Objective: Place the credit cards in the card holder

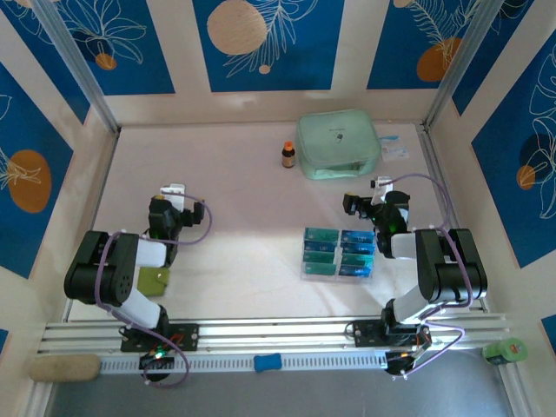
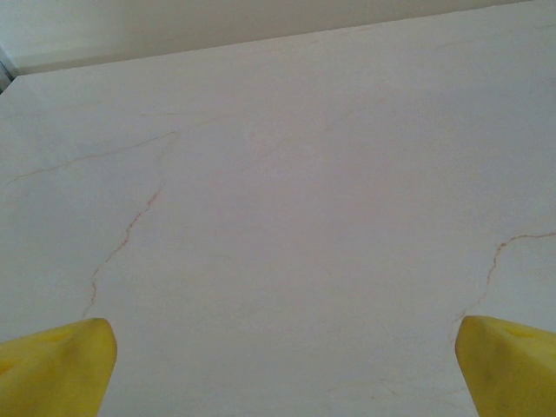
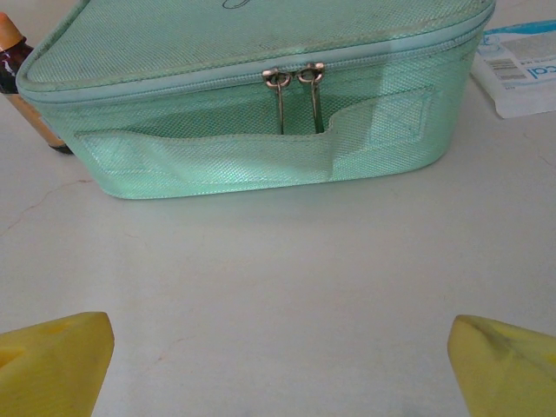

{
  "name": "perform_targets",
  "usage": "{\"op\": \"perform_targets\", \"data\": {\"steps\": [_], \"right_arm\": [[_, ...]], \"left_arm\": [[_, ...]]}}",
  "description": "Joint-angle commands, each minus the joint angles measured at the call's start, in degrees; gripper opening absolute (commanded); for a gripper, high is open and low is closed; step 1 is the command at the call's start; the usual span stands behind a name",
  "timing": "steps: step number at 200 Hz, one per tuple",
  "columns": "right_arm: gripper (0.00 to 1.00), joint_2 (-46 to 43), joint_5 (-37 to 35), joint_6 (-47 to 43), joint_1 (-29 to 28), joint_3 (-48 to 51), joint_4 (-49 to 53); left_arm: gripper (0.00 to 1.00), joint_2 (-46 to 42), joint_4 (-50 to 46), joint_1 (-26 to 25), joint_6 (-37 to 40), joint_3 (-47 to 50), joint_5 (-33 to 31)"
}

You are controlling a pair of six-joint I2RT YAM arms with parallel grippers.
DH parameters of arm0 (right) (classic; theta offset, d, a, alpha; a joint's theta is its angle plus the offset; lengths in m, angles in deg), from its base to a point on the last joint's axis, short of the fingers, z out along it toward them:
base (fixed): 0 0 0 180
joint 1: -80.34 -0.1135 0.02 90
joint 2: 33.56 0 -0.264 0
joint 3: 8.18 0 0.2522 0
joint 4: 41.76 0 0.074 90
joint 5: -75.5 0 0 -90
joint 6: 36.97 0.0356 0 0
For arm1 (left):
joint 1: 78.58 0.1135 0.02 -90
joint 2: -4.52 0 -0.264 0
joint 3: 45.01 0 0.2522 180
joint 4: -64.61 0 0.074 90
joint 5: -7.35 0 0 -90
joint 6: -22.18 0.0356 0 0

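Left gripper [image 1: 175, 193] hangs wide open and empty over bare table [image 2: 278, 174]; right gripper [image 1: 366, 196], just as wide and empty, faces the zipped case [image 3: 261, 113]. Cards [image 1: 339, 250] lie in rows in a clear tray [image 1: 306, 274] on the right gripper's side, handy for picking. The holder [image 1: 155, 280] lies at the near left, partly hidden, probably the left's to steady. No card is in it yet.
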State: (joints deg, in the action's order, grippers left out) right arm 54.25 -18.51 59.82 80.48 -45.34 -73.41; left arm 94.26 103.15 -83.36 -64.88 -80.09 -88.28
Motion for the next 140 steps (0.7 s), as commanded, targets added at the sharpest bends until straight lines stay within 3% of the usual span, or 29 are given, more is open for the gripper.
{"op": "perform_targets", "data": {"steps": [1,52,103,118,140], "right_arm": [[0.99,-0.4,1.1,-1.1,0.4,-0.9,-0.1],[0.99,-2.0,-0.1,0.6,1.0,-1.0,1.1],[0.99,-11.2,-2.9,4.1,2.9,-6.0,16.5],[0.99,-14.6,-5.8,10.8,3.9,-8.2,21.8],[0.99,-19.5,-6.3,27.9,8.9,-14.9,38.9]], "left_arm": [[1.00,0.1,1.0,0.3,-0.7,-0.5,-0.4],[1.00,-0.4,1.5,0.2,-0.5,-0.1,-0.9],[1.00,-7.0,-14.2,0.2,-1.8,-5.7,-5.0],[1.00,-9.0,-17.4,0.2,-1.8,-6.7,-5.2],[1.00,-12.9,-23.0,0.2,-4.2,-9.4,-7.9]]}}
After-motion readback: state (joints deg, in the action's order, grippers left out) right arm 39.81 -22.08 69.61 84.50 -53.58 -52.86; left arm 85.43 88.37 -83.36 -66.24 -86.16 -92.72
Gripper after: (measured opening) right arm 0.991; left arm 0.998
